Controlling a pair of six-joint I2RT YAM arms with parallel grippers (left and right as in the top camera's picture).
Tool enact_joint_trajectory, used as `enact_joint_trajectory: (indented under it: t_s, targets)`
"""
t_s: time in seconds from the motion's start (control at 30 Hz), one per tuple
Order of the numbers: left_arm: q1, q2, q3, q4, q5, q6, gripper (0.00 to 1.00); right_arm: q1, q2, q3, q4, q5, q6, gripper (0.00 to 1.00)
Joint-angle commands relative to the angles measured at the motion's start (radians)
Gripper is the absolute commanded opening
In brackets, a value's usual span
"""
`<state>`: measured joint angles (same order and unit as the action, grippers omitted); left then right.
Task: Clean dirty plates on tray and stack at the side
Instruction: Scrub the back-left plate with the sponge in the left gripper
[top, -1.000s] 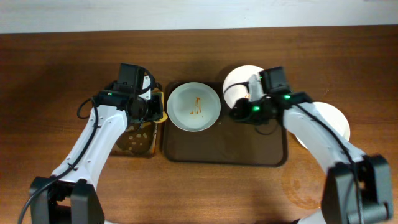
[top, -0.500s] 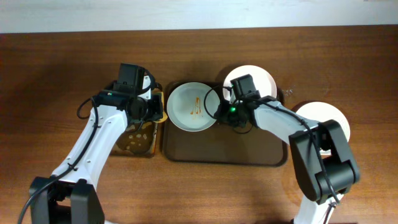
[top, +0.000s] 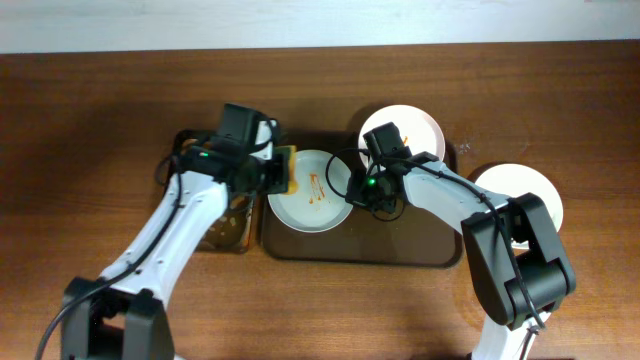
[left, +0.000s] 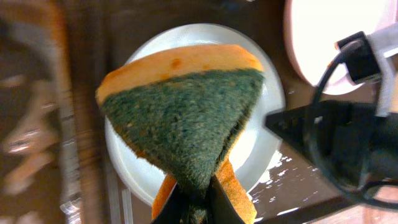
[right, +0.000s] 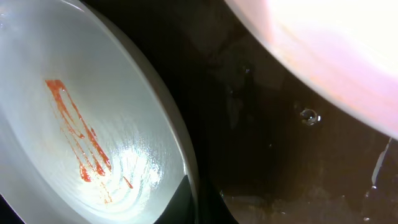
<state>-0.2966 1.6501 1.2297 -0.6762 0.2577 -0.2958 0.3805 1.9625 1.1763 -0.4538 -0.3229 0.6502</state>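
Observation:
A white plate (top: 312, 192) smeared with red sauce lies at the left end of the dark tray (top: 400, 245). My right gripper (top: 352, 190) is shut on this plate's right rim; the rim and sauce streaks show in the right wrist view (right: 93, 143). My left gripper (top: 281, 172) is shut on a yellow-and-green sponge (left: 186, 118), held over the plate's left edge (left: 261, 143). A second white plate (top: 412, 128) sits at the tray's back right corner. A clean white plate (top: 525, 195) lies on the table right of the tray.
A dark container (top: 222, 225) stands on the wooden table left of the tray. The tray floor is wet (right: 280, 155). Both arms meet over the tray's left end.
My left gripper has moved right with the sponge, from the container to the plate's left edge. The sauce plate has shifted slightly toward the front. My right gripper stays on its rim.

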Motion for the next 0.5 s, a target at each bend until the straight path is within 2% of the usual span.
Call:
enact_joint_trajectory:
  t_s: [0.0,0.07,0.23,0.47]
  targets:
    - [-0.049,0.087,-0.001,0.071,0.084,-0.107,0.00,0.005,0.021,-0.015,-0.022,0.044,-0.010,0.04]
    - [-0.050,0.148,-0.001,0.113,0.122,-0.182,0.00,0.005,0.021,-0.015,-0.023,0.047,-0.010,0.04]
    - [-0.049,0.267,-0.001,0.224,0.306,-0.186,0.00,0.005,0.021,-0.015,-0.021,0.048,-0.014,0.04]
    - [-0.053,0.402,-0.001,0.276,0.389,-0.176,0.00,0.005,0.021,-0.015,-0.020,0.048,-0.014,0.04]
